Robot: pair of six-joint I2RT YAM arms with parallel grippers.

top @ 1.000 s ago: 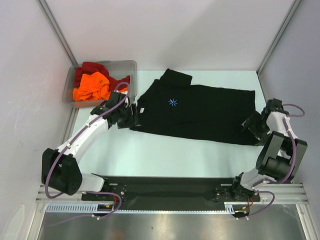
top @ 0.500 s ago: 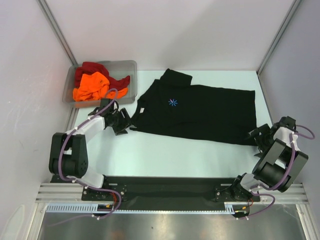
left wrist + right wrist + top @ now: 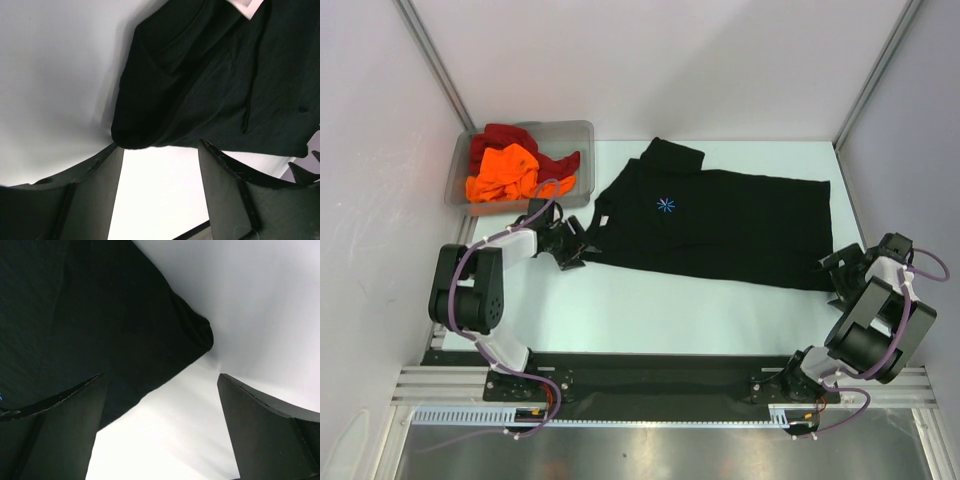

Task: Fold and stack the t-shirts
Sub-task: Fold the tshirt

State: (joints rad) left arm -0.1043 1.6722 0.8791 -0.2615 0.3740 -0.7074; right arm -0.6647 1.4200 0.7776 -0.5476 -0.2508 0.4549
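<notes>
The black t-shirt [image 3: 720,220] with a light-blue starburst lies spread flat on the table. My left gripper [image 3: 574,246] is open and empty just off its left sleeve corner, which shows in the left wrist view [image 3: 200,90]. My right gripper [image 3: 836,272] is open and empty just off the shirt's near right hem corner, seen in the right wrist view [image 3: 100,325]. The orange t-shirt [image 3: 503,172] and the dark red t-shirt [image 3: 505,138] lie crumpled in the bin.
A clear grey plastic bin [image 3: 578,135] stands at the back left and holds the two crumpled shirts. White walls close the table on the left, back and right. Both arm bases sit on a black rail at the near edge.
Both arms have stayed close to the black shirt's corners. The shirt lies as before.
</notes>
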